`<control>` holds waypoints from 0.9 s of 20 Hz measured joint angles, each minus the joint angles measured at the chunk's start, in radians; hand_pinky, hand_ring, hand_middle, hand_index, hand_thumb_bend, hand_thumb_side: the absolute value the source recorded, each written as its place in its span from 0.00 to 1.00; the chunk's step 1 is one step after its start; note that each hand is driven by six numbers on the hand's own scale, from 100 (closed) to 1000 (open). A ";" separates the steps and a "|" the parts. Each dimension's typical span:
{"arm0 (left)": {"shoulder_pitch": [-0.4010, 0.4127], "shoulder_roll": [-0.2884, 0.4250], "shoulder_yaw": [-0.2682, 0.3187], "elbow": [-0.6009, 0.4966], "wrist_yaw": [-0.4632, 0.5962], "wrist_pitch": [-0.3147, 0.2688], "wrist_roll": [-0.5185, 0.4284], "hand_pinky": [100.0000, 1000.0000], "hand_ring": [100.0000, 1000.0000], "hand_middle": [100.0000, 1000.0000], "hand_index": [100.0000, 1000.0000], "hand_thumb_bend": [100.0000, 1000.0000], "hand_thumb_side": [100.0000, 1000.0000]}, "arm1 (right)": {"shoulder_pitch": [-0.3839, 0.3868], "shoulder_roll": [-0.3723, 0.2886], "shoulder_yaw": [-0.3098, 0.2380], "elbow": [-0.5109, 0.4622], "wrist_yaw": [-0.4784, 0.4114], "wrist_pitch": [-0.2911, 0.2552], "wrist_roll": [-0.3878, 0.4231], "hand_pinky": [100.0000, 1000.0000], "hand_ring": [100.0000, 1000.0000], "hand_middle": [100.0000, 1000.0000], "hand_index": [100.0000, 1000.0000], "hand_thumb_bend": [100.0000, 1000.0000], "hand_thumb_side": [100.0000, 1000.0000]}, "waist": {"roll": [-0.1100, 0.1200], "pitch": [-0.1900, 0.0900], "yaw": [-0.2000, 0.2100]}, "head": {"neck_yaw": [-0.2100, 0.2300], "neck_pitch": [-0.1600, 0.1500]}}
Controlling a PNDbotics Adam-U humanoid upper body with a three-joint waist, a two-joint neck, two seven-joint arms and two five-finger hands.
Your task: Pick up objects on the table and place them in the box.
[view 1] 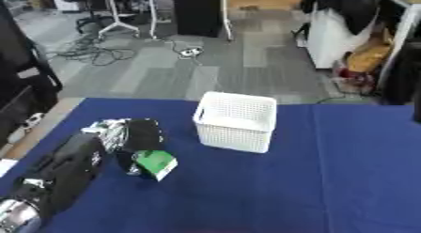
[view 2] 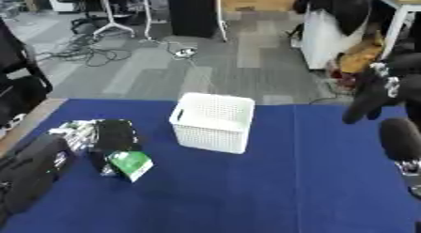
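The table (view 1: 329, 180) is covered in deep navy blue, plain, no pattern. The box (view 1: 236, 121) near the middle of the frame is white with a fine lattice weave on its walls. At centre left, the left hand (view 1: 136, 135) is black with silvery bits, and the small carton (view 1: 154, 164) under it is green and white. The right hand (view 2: 374, 93) at the right edge is black too.

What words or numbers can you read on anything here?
None can be read.
Green and white packet by the left robot hand: has markings, too blurred to read.
White basket: no writing visible.
Blue tablecloth: no writing.
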 measured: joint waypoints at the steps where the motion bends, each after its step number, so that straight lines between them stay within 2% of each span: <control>1: 0.007 0.004 -0.001 -0.018 0.029 0.001 0.001 0.00 0.00 0.00 0.21 0.08 0.91 | 0.000 0.000 0.000 0.000 0.000 0.000 0.000 0.13 0.21 0.15 0.37 0.15 0.93 | 0.000 0.000 0.000 | 0.000 0.000; 7: 0.002 0.085 0.000 -0.176 0.253 -0.026 -0.026 0.00 0.00 0.00 0.21 0.08 0.90 | 0.000 -0.002 0.000 0.000 0.001 0.003 -0.003 0.13 0.21 0.15 0.37 0.15 0.93 | 0.004 -0.001 0.006 | -0.001 0.001; 12: -0.022 0.147 0.006 -0.291 0.482 -0.101 -0.101 0.00 0.00 0.00 0.21 0.09 0.90 | 0.001 -0.009 0.000 0.000 0.003 0.004 -0.004 0.13 0.21 0.15 0.37 0.15 0.93 | 0.009 -0.003 0.006 | -0.001 0.006; 18: -0.066 0.170 0.017 -0.376 0.697 -0.197 -0.197 0.00 0.00 0.00 0.21 0.09 0.89 | 0.001 -0.009 0.000 0.000 0.004 0.005 -0.003 0.13 0.21 0.15 0.37 0.15 0.93 | 0.010 -0.006 0.009 | 0.000 0.009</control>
